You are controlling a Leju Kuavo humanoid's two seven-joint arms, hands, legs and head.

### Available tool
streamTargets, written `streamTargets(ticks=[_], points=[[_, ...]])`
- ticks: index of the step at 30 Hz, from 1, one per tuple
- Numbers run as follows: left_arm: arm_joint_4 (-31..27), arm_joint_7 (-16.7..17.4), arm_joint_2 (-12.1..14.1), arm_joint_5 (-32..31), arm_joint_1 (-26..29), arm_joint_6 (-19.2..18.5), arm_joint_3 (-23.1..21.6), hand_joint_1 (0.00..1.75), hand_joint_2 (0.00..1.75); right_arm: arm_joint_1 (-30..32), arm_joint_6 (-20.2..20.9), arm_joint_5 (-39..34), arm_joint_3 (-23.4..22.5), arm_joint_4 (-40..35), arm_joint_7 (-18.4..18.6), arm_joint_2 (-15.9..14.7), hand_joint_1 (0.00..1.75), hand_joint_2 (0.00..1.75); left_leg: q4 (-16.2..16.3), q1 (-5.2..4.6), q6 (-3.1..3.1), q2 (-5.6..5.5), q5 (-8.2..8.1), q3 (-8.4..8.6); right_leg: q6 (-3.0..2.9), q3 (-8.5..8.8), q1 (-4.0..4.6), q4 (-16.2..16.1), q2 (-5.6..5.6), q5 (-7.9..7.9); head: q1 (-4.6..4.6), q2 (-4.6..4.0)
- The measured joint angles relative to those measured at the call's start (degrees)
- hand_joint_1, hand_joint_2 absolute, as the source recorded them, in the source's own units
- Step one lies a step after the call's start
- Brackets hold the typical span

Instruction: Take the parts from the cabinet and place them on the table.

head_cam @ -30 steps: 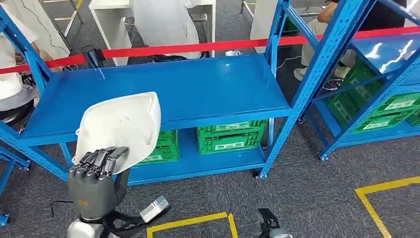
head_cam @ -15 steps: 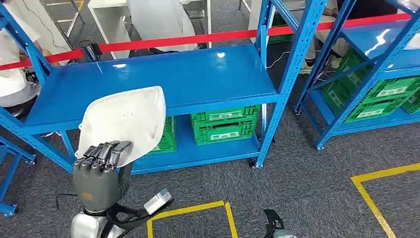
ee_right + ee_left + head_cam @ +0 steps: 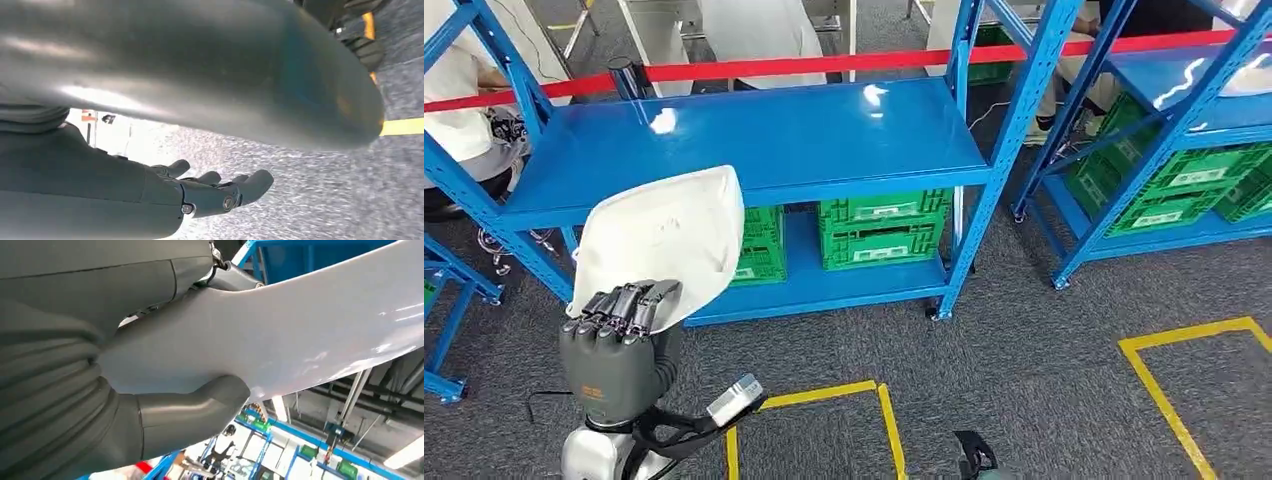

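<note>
White labels sit on the fronts of the green crates (image 3: 882,232) under the blue shelf (image 3: 764,140), their print too small to read; a small orange mark on the back of the left hand (image 3: 616,345) is just as illegible. That hand grasps the white part (image 3: 664,240), a broad curved shell, by its lower edge: fingers over the near face, the thumb (image 3: 200,407) pressed against its underside. The part is held up in front of the shelf's front edge, clear of the board. The right hand (image 3: 200,192) hangs over the grey carpet (image 3: 1044,360), fingers apart and holding nothing.
</note>
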Motion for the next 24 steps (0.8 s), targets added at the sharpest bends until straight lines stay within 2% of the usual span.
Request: streamTargets(ticks=[1, 2, 3, 4, 6, 7, 8, 9, 10, 11, 12, 13, 14, 15, 16, 17, 18, 20, 21, 22, 23, 24], points=[[-0.02, 0.16, 0.00, -0.05, 0.03, 0.00, 0.07, 1.75, 1.75, -0.15, 0.05, -0.09, -0.02, 0.00, 0.00, -0.07, 0.00, 0.00, 0.51, 0.00, -0.22, -0.04, 0.38, -0.89, -0.17, 3.73, -0.01, -4.90, -0.05, 0.58, 0.00, 0.00], [-0.07, 0.18, 0.00, -0.07, 0.08, 0.00, 0.11, 1.75, 1.75, -0.45, 0.22, -0.24, -0.02, 0.00, 0.02, -0.09, 0.00, 0.00, 1.10, -0.18, -0.58, -0.04, 0.70, -1.66, -0.42, 6.57, 0.12, -9.75, -0.19, -2.12, 0.02, 0.00], [-0.20, 0.24, 0.00, -0.15, 0.13, 0.00, 0.13, 1.75, 1.75, -0.59, 0.50, -0.35, -0.04, -0.02, -0.04, -0.09, 0.00, 0.00, 1.37, -0.24, -0.88, 0.00, 0.97, -1.84, -0.71, 7.25, 0.50, -10.94, -0.04, -2.53, -0.13, 0.00], [-0.22, 0.31, 0.00, -0.22, 0.18, 0.00, 0.17, 1.75, 1.75, -0.57, 0.61, -0.35, -0.04, -0.02, -0.07, -0.09, 0.00, 0.00, 1.35, -0.25, -1.22, 0.08, 1.33, -1.71, -0.87, 6.88, 0.51, -11.24, 0.03, -2.40, 0.00, 0.00], [-0.22, 0.40, 0.02, -0.24, 0.27, 0.00, 0.17, 1.75, 1.75, -0.52, 0.77, -0.15, -0.07, 0.00, -0.07, -0.09, 0.00, 0.00, 0.82, -0.09, -1.88, 0.05, 2.47, -1.75, -1.62, 6.46, 0.57, -11.16, 0.01, -1.56, 0.15, 0.00], [-0.22, 0.72, 0.13, -0.22, 0.37, 0.00, 0.17, 1.75, 1.75, -0.57, 0.88, 0.04, -0.07, 0.00, -0.04, 0.04, 0.00, 0.00, 1.07, 0.02, -2.30, -0.08, 2.13, -2.13, -2.14, 5.76, 0.16, -11.52, -0.35, -0.70, 0.15, 0.00], [-0.24, 0.86, 0.15, -0.22, 0.48, 0.00, 0.20, 1.75, 1.75, -0.68, 0.94, 0.15, -0.07, 0.00, -0.07, 0.02, 0.00, 0.00, 2.33, 0.05, -2.75, -0.18, -0.42, -2.85, -2.57, 5.07, 0.15, -11.57, -0.39, -0.09, 0.00, 0.00], [-0.24, 0.90, 0.15, -0.24, 0.57, 0.00, 0.20, 1.75, 1.75, -0.74, 0.99, 0.26, -0.07, -0.02, 0.02, 0.02, 0.00, 0.00, 5.27, 0.31, -3.08, -0.16, -4.08, -3.78, -2.83, 4.35, 0.12, -11.56, -0.43, 0.54, -0.13, 0.00], [-0.24, 1.01, 0.17, -0.24, 0.63, 0.00, 0.20, 1.75, 1.75, -0.73, 0.98, 0.46, -0.07, -0.02, 0.00, 0.02, 0.00, 0.00, 9.14, 0.55, -3.39, -0.17, -7.33, -4.63, -2.85, 3.63, 0.14, -11.54, -0.44, 1.15, -0.11, 0.00], [-0.20, 1.18, 0.24, -0.24, 0.75, 0.00, 0.20, 1.75, 1.75, -0.70, 0.90, 0.52, -0.07, -0.02, 0.02, 0.02, 0.00, 0.00, 13.34, 0.69, -3.62, -0.15, -9.72, -5.40, -2.81, 2.78, 0.15, -11.49, -0.45, 1.81, -0.13, 0.00], [-0.20, 1.20, 0.28, -0.24, 0.89, 0.00, 0.20, 1.75, 1.75, -0.67, 0.88, 0.50, -0.07, -0.02, 0.00, 0.02, 0.00, 0.00, 16.57, 0.79, -3.78, -0.15, -10.40, -5.67, -2.67, 1.87, 0.15, -11.44, -0.49, 2.51, -0.13, 0.00], [-0.15, 1.20, 0.31, -0.24, 1.02, 0.00, 0.20, 1.75, 1.75, -0.67, 0.81, 0.48, -0.07, -0.02, 0.00, 0.02, 0.00, 0.00, 17.69, 0.91, -3.82, -0.15, -9.27, -5.04, -2.57, 0.95, 0.15, -11.41, -0.56, 3.18, -0.13, 0.00], [-0.11, 1.23, 0.31, -0.24, 1.05, 0.00, 0.17, 1.75, 1.75, -0.69, 0.74, 0.41, -0.07, -0.02, 0.00, 0.02, 0.00, 0.00, 16.50, 0.99, -3.74, -0.16, -7.16, -3.37, -2.43, 0.26, 0.15, -11.37, -0.62, 3.87, -0.11, 0.00], [-0.02, 1.29, 0.31, -0.24, 1.03, 0.00, 0.15, 1.75, 1.75, -0.69, 0.72, 0.35, -0.07, -0.02, 0.00, 0.02, 0.00, 0.00, 13.50, 1.00, -3.58, -0.16, -5.23, -0.75, -2.25, -0.52, 0.15, -11.36, -0.62, 4.44, -0.11, 0.00], [-0.02, 1.36, 0.31, -0.22, 1.02, 0.00, 0.11, 1.75, 1.75, -0.69, 0.72, 0.33, -0.07, -0.02, 0.00, 0.02, 0.00, 0.00, 8.98, 0.99, -3.28, -0.22, -4.21, 2.79, -2.08, -1.14, 0.15, -11.32, -0.57, 5.06, -0.13, 0.00], [-0.04, 1.38, 0.31, -0.11, 0.94, 0.00, 0.06, 1.75, 1.75, -0.68, 0.68, 0.33, -0.07, -0.02, 0.02, 0.02, 0.00, 0.00, 3.48, 0.94, -2.81, -0.35, -5.39, 7.04, -1.85, -1.42, 0.11, -11.30, -0.54, 5.46, -0.11, 0.00], [-0.02, 1.34, 0.28, 0.62, 0.85, 0.00, -0.06, 1.75, 1.75, -0.63, 0.66, 0.37, -0.07, -0.02, 0.02, 0.06, 0.00, 0.00, -1.29, 0.50, -2.51, -0.35, -7.50, 10.06, -1.42, -1.74, 0.25, -11.24, -0.53, 5.79, -0.11, 0.00], [0.18, 1.36, 0.31, 3.13, 0.76, 0.00, -0.09, 1.75, 1.75, -0.61, 0.55, 0.68, -0.07, -0.02, -0.17, 0.04, 0.00, 0.00, -1.82, 0.12, -1.81, -0.35, -7.47, 9.43, -0.56, -1.68, -0.13, -11.65, -0.64, 6.78, -0.20, 0.00], [0.28, 1.33, 0.31, 3.83, 0.78, 0.00, -0.11, 1.75, 1.75, -0.54, 0.55, 0.72, -0.07, -0.02, -0.17, 0.08, 0.00, 0.00, -1.94, -0.12, -1.28, -0.37, -7.12, 9.22, -0.10, -1.65, -0.30, -11.90, -0.71, 7.20, -0.15, 0.00], [0.31, 1.36, 0.31, 4.09, 0.80, 0.00, -0.11, 1.75, 1.75, -0.39, 0.55, 0.79, -0.07, -0.02, -0.15, 0.11, 0.00, 0.00, -2.53, 0.08, -0.67, -0.37, -6.19, 9.12, 0.36, -1.83, -0.33, -11.91, -0.69, 7.53, -0.24, 0.00], [0.39, 1.36, 0.28, 4.39, 0.77, 0.00, -0.13, 1.75, 1.75, -0.20, 0.55, 0.79, -0.07, -0.02, -0.17, 0.11, 0.00, 0.00, -2.61, 0.22, -0.22, -0.27, -5.65, 8.80, 0.42, -2.31, -0.59, -10.86, -0.34, 6.29, -0.13, 0.00], [0.46, 1.36, 0.24, 4.44, 0.72, 0.00, -0.33, 1.75, 1.75, -0.11, 0.53, 0.79, -0.07, 0.00, -0.04, 0.13, 0.00, 0.00, -2.54, 0.27, 0.27, -0.33, -5.19, 8.21, 0.47, -3.58, -0.46, -7.75, -0.21, 3.44, -0.04, 0.00]])
